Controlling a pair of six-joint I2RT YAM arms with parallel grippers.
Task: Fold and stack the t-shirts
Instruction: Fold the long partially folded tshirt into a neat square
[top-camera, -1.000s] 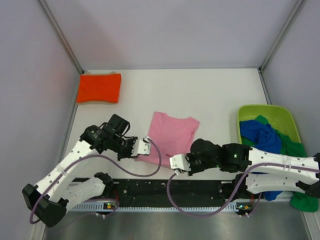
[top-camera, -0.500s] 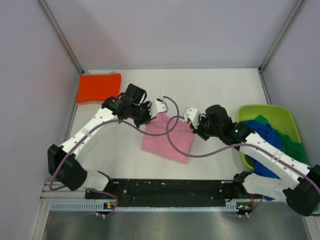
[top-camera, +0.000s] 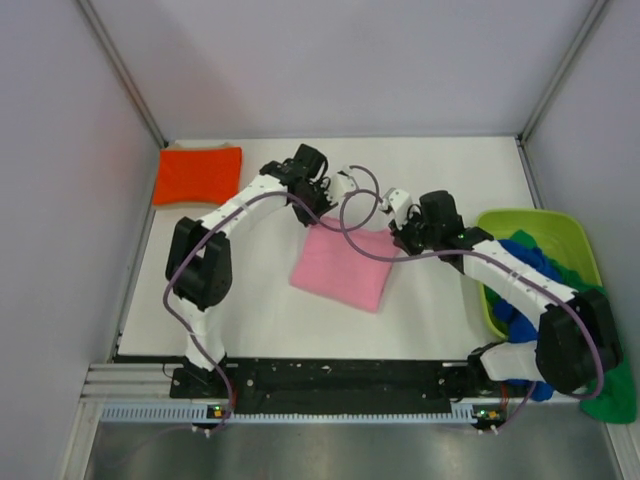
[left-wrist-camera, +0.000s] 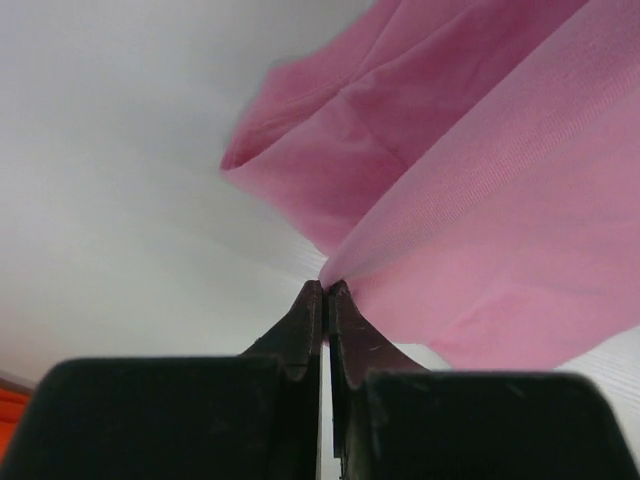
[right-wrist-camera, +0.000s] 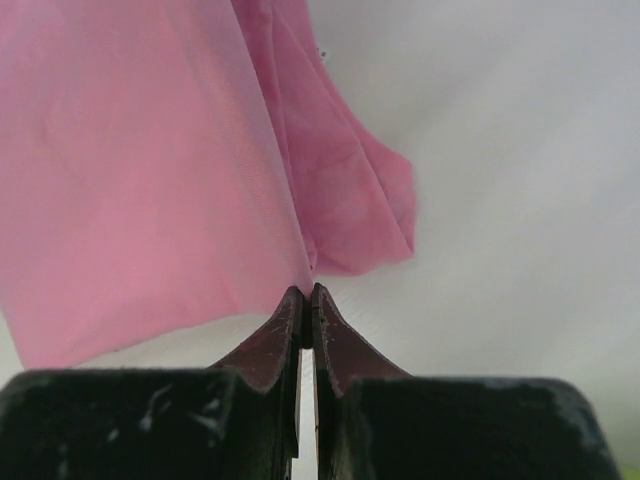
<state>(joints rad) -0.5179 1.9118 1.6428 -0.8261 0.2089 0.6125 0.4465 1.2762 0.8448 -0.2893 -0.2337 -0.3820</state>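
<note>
The light pink t-shirt (top-camera: 342, 268) lies folded mid-table. My left gripper (top-camera: 313, 213) is shut on its far left corner; the left wrist view shows the jaws (left-wrist-camera: 327, 290) pinching pink cloth (left-wrist-camera: 500, 200). My right gripper (top-camera: 392, 240) is shut on its far right corner, pinching pink cloth (right-wrist-camera: 150, 170) at the jaw tips (right-wrist-camera: 306, 292). The orange-red t-shirt (top-camera: 197, 175) lies folded at the far left. The royal blue t-shirt (top-camera: 530, 265) and the dark green one (top-camera: 580, 280) lie crumpled in the tub.
A lime-green plastic tub (top-camera: 520, 222) stands at the right edge. Green cloth (top-camera: 612, 405) hangs over the table's near right. Grey walls close in the left, back and right. Purple cables loop from both arms above the pink shirt.
Both grippers have carried the pink shirt's near edge away from the arm bases to its far edge, folding it over. The shirt now lies as a smaller rectangle.
</note>
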